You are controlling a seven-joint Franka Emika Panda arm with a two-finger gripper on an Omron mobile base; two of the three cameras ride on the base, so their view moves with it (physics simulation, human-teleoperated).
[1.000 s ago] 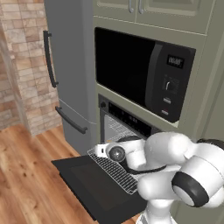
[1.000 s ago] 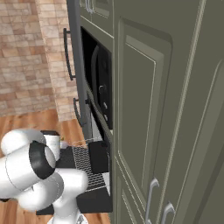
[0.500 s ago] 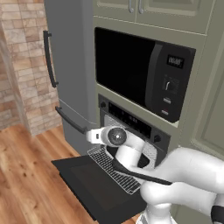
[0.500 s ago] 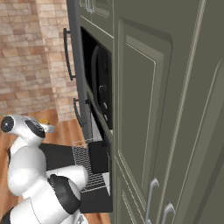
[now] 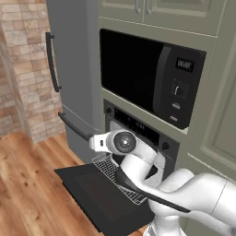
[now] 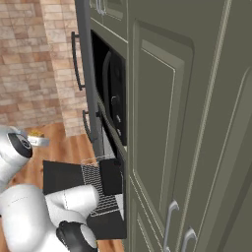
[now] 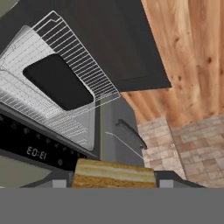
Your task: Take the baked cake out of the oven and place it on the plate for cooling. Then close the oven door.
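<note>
My pincer (image 7: 113, 183) was closed on the cake (image 7: 113, 175), a layered tan slab held between my fingertips at the bottom of the hand view. In front of me the oven (image 5: 138, 131) stood below the microwave (image 5: 152, 83), its door (image 5: 103, 196) dropped flat and open over the wooden floor (image 5: 27, 184). The wire rack (image 7: 65, 83) was pulled out over the door, carrying a dark tray (image 7: 59, 83). The grey fridge (image 5: 73, 69) stood just left of the oven.
</note>
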